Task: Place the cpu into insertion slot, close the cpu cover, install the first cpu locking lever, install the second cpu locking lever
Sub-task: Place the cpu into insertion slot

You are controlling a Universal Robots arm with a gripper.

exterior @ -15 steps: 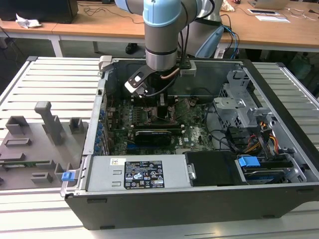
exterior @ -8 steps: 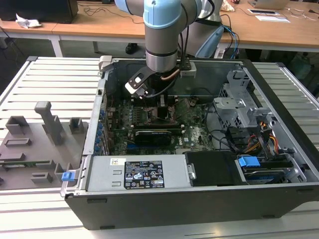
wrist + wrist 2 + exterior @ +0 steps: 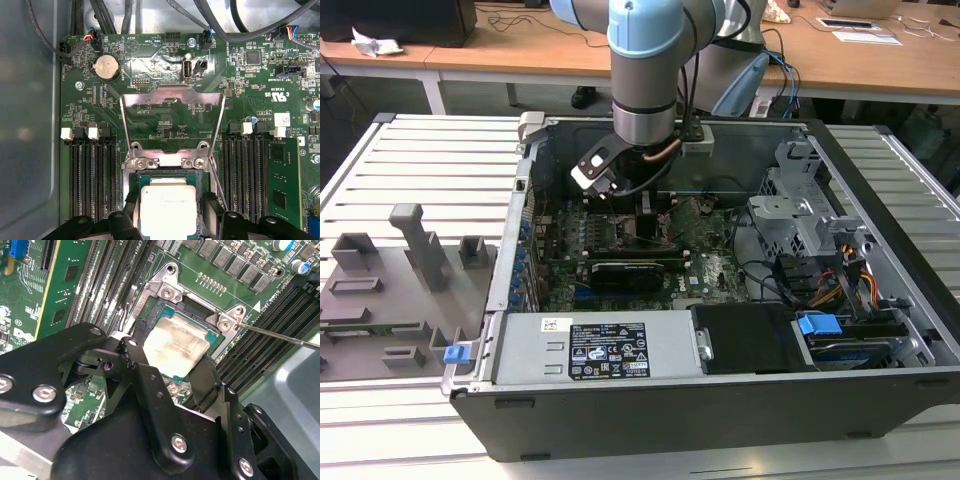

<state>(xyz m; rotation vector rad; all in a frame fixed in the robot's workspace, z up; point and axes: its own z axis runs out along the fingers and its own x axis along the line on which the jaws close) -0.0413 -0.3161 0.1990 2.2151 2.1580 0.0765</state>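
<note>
The cpu (image 3: 167, 206), a square chip with a beige metal top, lies flat in the insertion slot (image 3: 165, 171) on the green motherboard. My gripper (image 3: 169, 209) straddles it, one black finger (image 3: 131, 209) beside each of two opposite edges, open above it. In the second wrist view the cpu (image 3: 175, 346) sits between the same fingers (image 3: 136, 359). The cpu cover (image 3: 172, 97) stands swung open, away from the slot. A thin wire locking lever (image 3: 280, 336) sticks out free beside the socket. In the exterior view the gripper (image 3: 645, 215) reaches down into the open computer case.
Memory slots (image 3: 92, 175) flank the socket on both sides. A long black card (image 3: 625, 272) lies nearer the case front, with the power supply (image 3: 605, 350) beyond it. A drive cage (image 3: 800, 215) and cables fill the exterior view's right. Grey fixtures (image 3: 390, 280) sit outside.
</note>
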